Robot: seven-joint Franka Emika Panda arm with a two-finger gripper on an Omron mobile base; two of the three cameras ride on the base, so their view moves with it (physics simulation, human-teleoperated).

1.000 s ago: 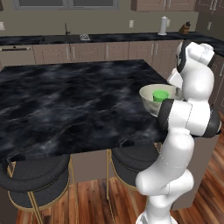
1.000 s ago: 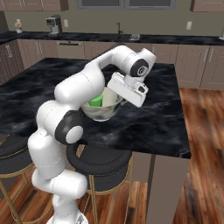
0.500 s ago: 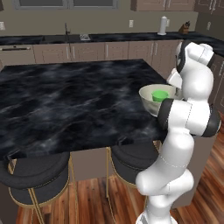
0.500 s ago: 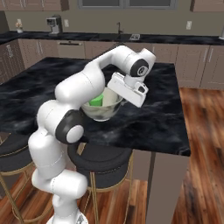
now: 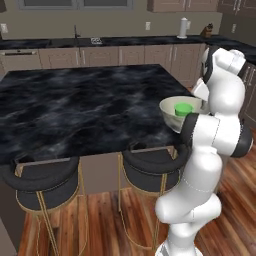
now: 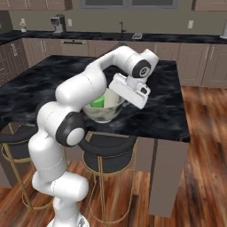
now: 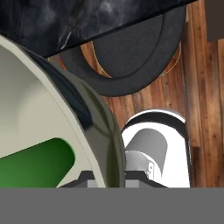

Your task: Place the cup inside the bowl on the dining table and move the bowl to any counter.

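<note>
Gripping the rim of the bowl point(image 6: 103, 111), the gripper point(image 6: 116, 98) was nearly closed, with the thin wall of the bowl between its two fingers, as the hand view showed it: one side of the wall pale and cream, the other side shiny. The bowl point(image 5: 176, 114) was lifted off the dining table point(image 5: 75, 107) and hung at the table's near edge, close to its near right corner, partly out past the edge and above a stool point(image 5: 150, 161). The cup point(image 5: 183, 108) stood inside the bowl, its green top visible over the rim from the left base view; in the hand view the cup point(image 7: 37, 162) appeared as a green shape low in the bowl point(image 7: 39, 131). Under the gripper the hand view showed the black round cushion of the stool point(image 7: 131, 57) and the wooden floor point(image 7: 201, 87). A second stool point(image 5: 40, 182) stood under the near edge further to the left. Behind the table, along the far wall, ran the counter point(image 5: 125, 42) with beige doors under it. On it stood a white paper towel roll toward the right end, and a coffee machine point(image 6: 57, 23) toward the left end.
</note>
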